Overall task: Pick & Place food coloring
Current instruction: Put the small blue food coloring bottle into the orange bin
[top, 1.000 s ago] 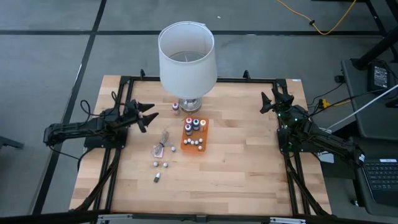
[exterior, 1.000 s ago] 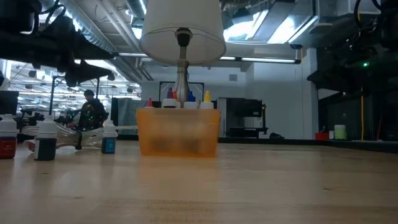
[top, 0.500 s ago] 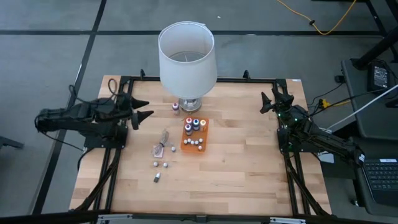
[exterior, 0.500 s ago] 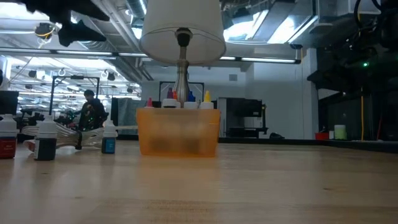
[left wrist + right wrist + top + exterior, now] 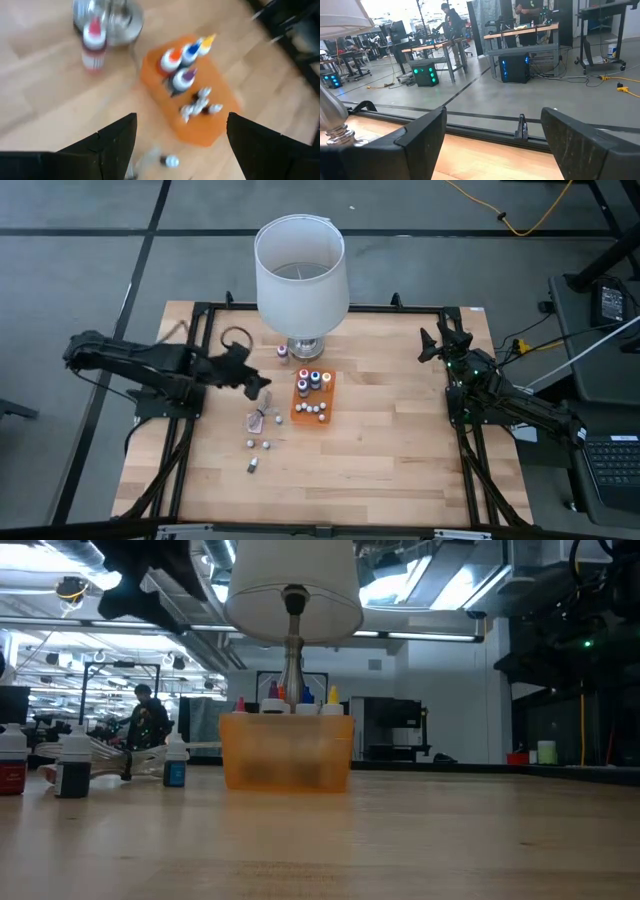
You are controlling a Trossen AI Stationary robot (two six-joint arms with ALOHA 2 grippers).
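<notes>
Left claw [image 5: 256,383] hangs partly open and empty above the desk [image 5: 400,450], just beside the orange tray [image 5: 325,413]; loose food coloring [image 5: 257,444] bottles sit near it; I'd drop straight over 1 bottle, pinch below the cap; right claw [image 5: 432,345] parked, open, empty.

White-shaded lamp [image 5: 301,275] at table [image 5: 400,450] rear, orange tray [image 5: 324,398], bundled, tied cord [image 5: 262,408] beside it

Food coloring bottles [image 5: 312,383]: colored-capped ones upright in orange tray, white-capped clustered beside, others scattered on table.
</notes>
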